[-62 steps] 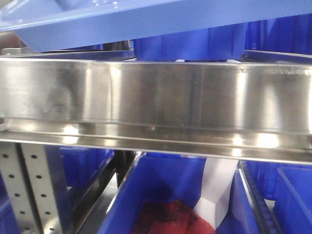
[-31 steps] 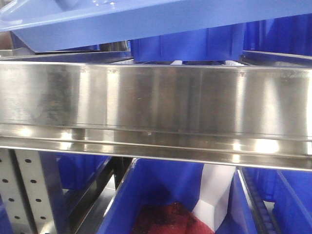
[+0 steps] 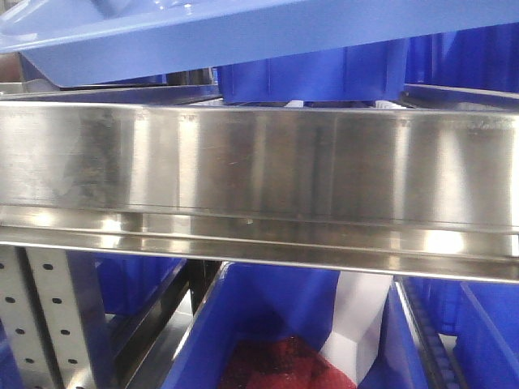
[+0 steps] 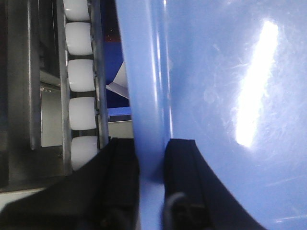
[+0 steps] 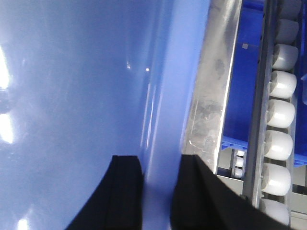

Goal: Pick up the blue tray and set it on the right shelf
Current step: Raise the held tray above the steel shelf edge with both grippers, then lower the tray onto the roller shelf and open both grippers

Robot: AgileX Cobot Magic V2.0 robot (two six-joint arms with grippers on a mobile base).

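Observation:
The light-blue tray hangs tilted across the top of the front view, just above the shiny steel front rail of the right shelf. My left gripper is shut on the tray's left rim, with one black finger on each side of it. My right gripper is shut on the tray's right rim. The tray's glossy inside fills most of both wrist views.
A dark blue bin stands on the shelf behind the rail. White roller tracks run along the shelf. Below are more blue bins, one with red contents, and a perforated upright.
The view has shifted slightly right and up against the shelf between the first frame and now. The tray stays tilted above the rail in both grippers.

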